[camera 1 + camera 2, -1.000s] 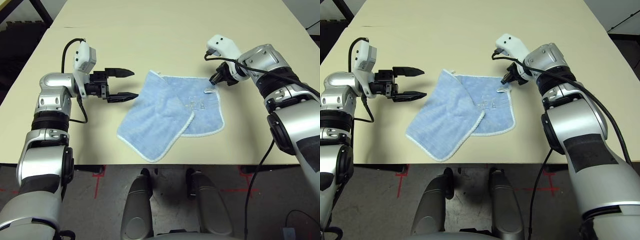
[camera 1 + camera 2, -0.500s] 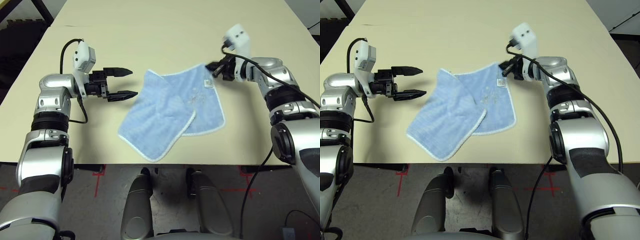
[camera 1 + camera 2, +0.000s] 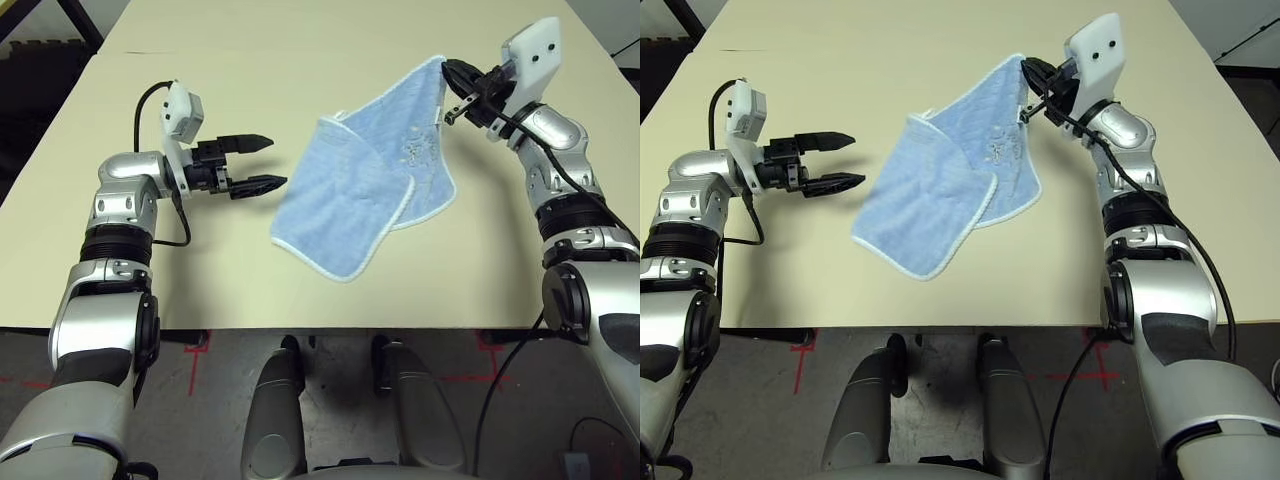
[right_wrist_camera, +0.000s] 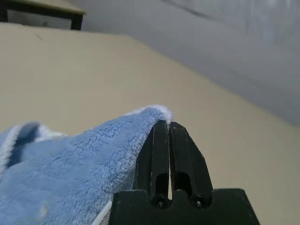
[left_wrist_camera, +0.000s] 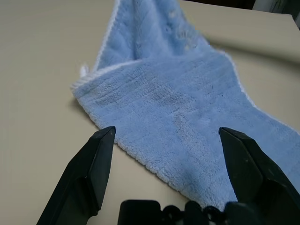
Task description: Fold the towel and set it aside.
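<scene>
The light blue towel [image 3: 370, 190] with white edging is partly folded over itself on the beige table [image 3: 300, 60]. Its far right corner is raised off the table, pinched in my right gripper [image 3: 447, 72], which is shut on it; the cloth hangs down to the left from that corner. In the right wrist view the towel [image 4: 70, 168] bunches beside the closed fingers [image 4: 161, 140]. My left gripper [image 3: 268, 163] is open just left of the towel's left edge, apart from it. Between its spread fingers [image 5: 89, 164], the left wrist view looks onto the towel's folded layer [image 5: 187, 122].
The table's near edge runs in front of the towel [image 3: 330, 325]. A dark frame [image 3: 40, 60] stands off the table's far left. Black cables run along both forearms.
My right gripper has lifted the towel's right corner up and away from me, dragging the whole towel to the right. The left arm has followed a little to the right, still open.
</scene>
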You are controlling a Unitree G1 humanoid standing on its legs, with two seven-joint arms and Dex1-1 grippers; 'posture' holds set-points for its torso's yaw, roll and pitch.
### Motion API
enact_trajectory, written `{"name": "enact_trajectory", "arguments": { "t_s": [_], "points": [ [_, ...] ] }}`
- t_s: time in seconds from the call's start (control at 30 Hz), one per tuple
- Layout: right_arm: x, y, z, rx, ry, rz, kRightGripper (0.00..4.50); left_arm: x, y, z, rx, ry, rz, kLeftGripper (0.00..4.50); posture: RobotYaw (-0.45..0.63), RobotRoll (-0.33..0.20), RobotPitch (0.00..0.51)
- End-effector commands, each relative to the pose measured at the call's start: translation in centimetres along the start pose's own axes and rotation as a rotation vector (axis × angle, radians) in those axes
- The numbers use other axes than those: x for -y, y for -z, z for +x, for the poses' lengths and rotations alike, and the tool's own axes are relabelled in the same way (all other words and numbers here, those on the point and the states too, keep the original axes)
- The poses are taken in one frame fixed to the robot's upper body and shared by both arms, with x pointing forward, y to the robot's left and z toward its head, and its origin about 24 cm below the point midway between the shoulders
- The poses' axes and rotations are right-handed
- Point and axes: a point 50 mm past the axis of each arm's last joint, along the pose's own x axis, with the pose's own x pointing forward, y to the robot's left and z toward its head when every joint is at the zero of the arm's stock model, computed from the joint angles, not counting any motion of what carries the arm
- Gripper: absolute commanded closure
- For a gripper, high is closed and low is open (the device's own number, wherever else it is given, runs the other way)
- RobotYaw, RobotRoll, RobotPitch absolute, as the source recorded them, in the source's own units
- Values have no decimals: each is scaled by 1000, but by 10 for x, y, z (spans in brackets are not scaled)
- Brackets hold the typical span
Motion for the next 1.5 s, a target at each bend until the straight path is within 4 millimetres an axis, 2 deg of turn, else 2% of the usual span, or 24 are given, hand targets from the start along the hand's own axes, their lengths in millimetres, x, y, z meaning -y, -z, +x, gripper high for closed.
{"name": "enact_trajectory", "arguments": {
  "t_s": [0.03,0.2,0.27,0.33,0.5,0.67,0.8,1.1,1.3,1.5],
  "points": [
    [15,-45,18,161,49,-39,4475,-2,2,2,4,-29,-27,0,-52,0,243],
    [29,-126,35,462,82,-58,4475,-6,1,3,17,-78,-24,0,-46,0,241],
    [31,-150,37,565,73,-59,4475,-7,0,6,32,-100,-13,0,-46,0,239],
    [29,-162,37,619,56,-68,4475,-8,0,9,44,-125,8,0,-52,0,235],
    [12,-154,43,611,-26,-81,4475,-8,-1,19,67,-129,11,0,-63,0,227],
    [12,-170,47,628,-31,-97,4475,-11,-10,28,116,-144,3,0,-57,0,224],
    [9,-161,49,598,-37,-85,4475,-12,-22,42,180,-181,-6,0,-48,0,228],
    [9,-145,49,522,-11,-75,4475,-11,-34,61,199,-222,-18,0,-40,0,233],
    [9,-138,58,432,41,-42,4475,-1,-31,58,135,-133,-55,0,-25,0,236],
    [1,-134,68,377,48,-6,4475,14,-47,58,170,-77,-142,0,10,0,242]
  ]
}}
